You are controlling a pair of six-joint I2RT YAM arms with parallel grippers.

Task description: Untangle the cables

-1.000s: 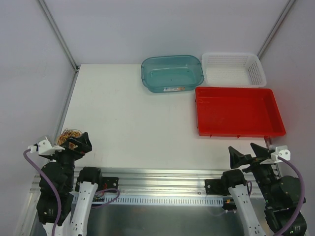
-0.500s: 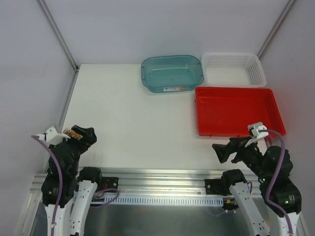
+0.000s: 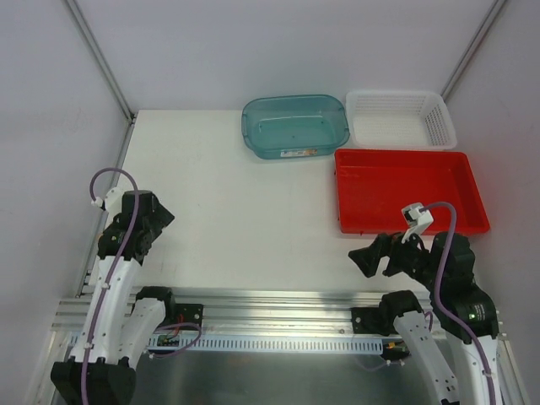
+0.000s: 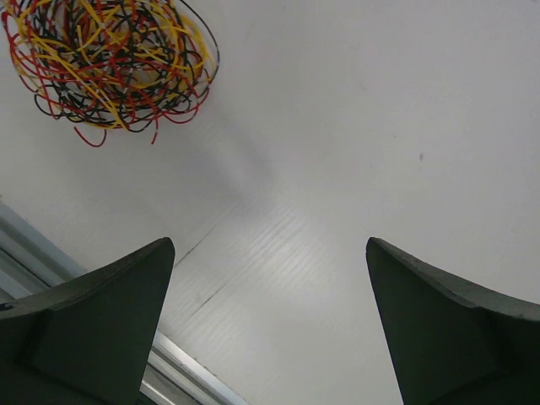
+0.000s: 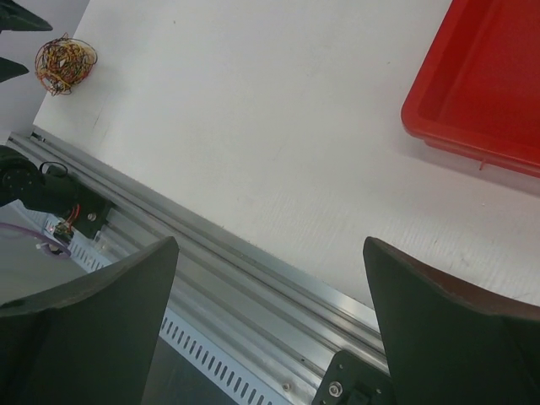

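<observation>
The cables lie as one tangled ball of hair-fine red, yellow and black wire on the white table, at the upper left of the left wrist view. They also show small and far off in the right wrist view, cables. From above, the left arm hides them. My left gripper hovers open beside the ball, holding nothing. Over the table's near right edge my right gripper is open too, empty and far from the tangle.
A teal bin and a white basket stand at the back. A red tray sits in front of the basket, just ahead of my right gripper. An aluminium rail runs along the table's near edge.
Both arms have lowered and reached forward over the table. The left arm now covers the cables in the top view. The right gripper has moved left, toward the table's middle. Both stayed open.
</observation>
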